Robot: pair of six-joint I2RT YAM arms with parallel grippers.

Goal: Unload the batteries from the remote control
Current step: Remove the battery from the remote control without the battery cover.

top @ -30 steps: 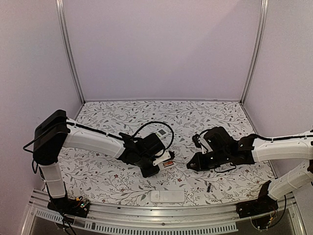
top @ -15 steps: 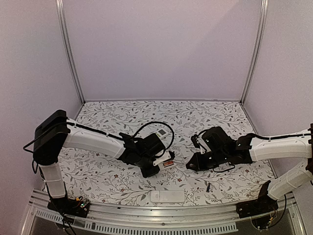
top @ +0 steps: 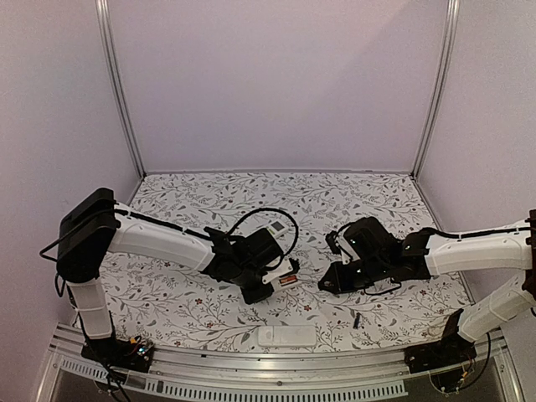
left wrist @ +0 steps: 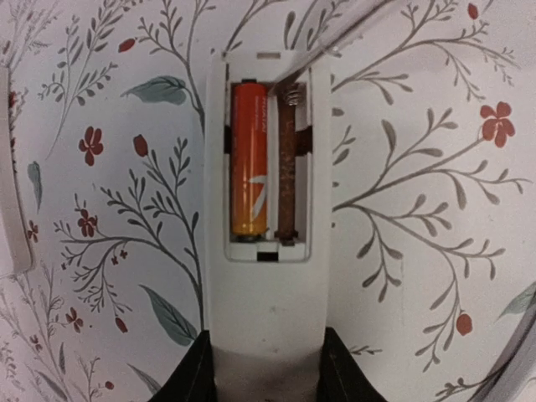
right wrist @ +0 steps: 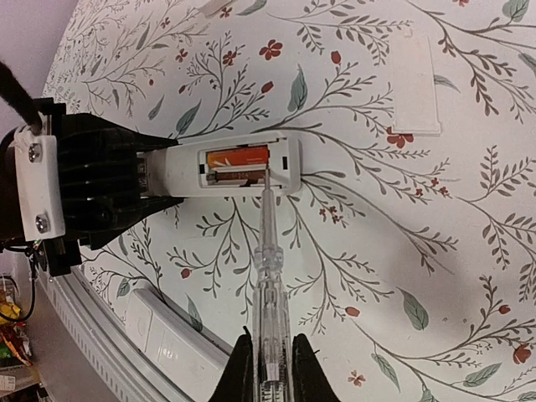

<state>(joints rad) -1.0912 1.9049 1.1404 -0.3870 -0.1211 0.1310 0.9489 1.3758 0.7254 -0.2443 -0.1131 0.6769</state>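
My left gripper (left wrist: pixel 268 352) is shut on the white remote control (left wrist: pixel 266 293), which lies back up on the table with its battery bay open. One red-orange battery (left wrist: pixel 249 167) sits in the left slot. The slot beside it shows only a brown strip and a spring (left wrist: pixel 291 95). My right gripper (right wrist: pixel 270 352) is shut on a clear screwdriver (right wrist: pixel 270 276), whose metal tip rests at the bay's edge by the battery (right wrist: pixel 239 157). From above, the left gripper (top: pixel 268 286) and right gripper (top: pixel 329 280) face each other over the remote control (top: pixel 286 277).
A second white remote (top: pixel 286 336) lies by the near rail. A small dark cylinder (top: pixel 356 320) lies near the front right. A flat white piece (right wrist: pixel 416 84) rests beyond the held remote. A black cable (top: pixel 268 213) loops over the left arm.
The right gripper has stayed almost still at the remote with the screwdriver. The left arm and the remote have not moved.
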